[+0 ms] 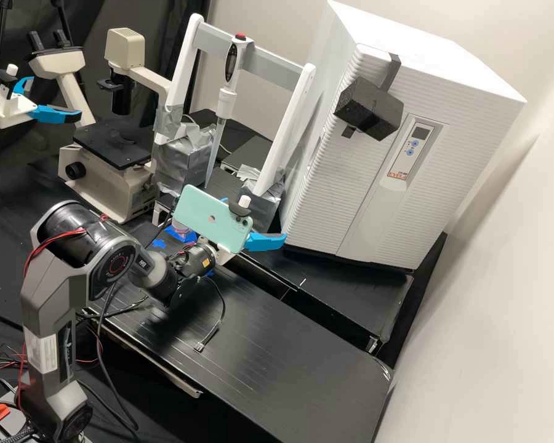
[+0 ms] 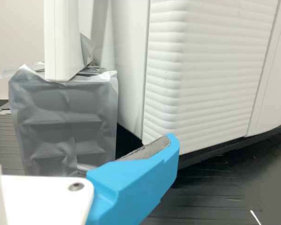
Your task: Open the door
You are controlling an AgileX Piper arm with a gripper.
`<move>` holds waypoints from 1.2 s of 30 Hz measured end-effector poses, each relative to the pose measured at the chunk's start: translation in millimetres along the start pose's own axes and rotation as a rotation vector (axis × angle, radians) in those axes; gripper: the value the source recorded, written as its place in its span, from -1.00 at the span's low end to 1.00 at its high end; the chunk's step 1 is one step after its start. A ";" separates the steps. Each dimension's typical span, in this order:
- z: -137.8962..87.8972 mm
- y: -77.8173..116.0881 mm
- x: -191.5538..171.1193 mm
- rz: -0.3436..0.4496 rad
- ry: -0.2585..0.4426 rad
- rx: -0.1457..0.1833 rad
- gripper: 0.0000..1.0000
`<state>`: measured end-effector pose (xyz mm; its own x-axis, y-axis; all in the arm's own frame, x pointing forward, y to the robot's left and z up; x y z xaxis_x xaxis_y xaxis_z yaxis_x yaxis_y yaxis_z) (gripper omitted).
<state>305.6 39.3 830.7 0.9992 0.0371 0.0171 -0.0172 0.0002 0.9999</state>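
Empty, with its fingers [image 2: 136, 183] spread apart, the gripper [image 1: 255, 219] hangs just right of the phone [image 1: 212, 218], a little below the middle of the high view. The door [image 1: 332, 197] forms the ridged white front of the cabinet [image 1: 437, 55], standing right of centre and reaching toward the upper right of that frame. It looks shut: its front lies against the cabinet, and no opening into the inside can be seen, though a very slight gap would be hard to rule out. One fingertip is near the door's lower left corner; whether it touches, I cannot tell. A black block [image 1: 369, 109] sits against the upper part of the front, with the control panel [image 1: 415, 147] below and to its right. So the task seems to be at its beginning: the gripper is close to the door, but none of the opening itself is done. What is left, I judge, is to get a finger behind the door's free edge, probably the left one, then pull it away from the cabinet and swing it wide, keeping clear of the taped stand [image 2: 63, 122] close beside it.
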 end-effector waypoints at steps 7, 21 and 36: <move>0.0 0.0 0.0 0.000 0.000 0.000 1.00; 17.0 70.1 -46.3 0.196 0.033 0.117 1.00; -33.5 139.5 -29.5 0.323 0.137 0.118 1.00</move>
<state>272.6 71.7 969.6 0.9286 0.1503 0.3393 -0.3182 -0.1483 0.9364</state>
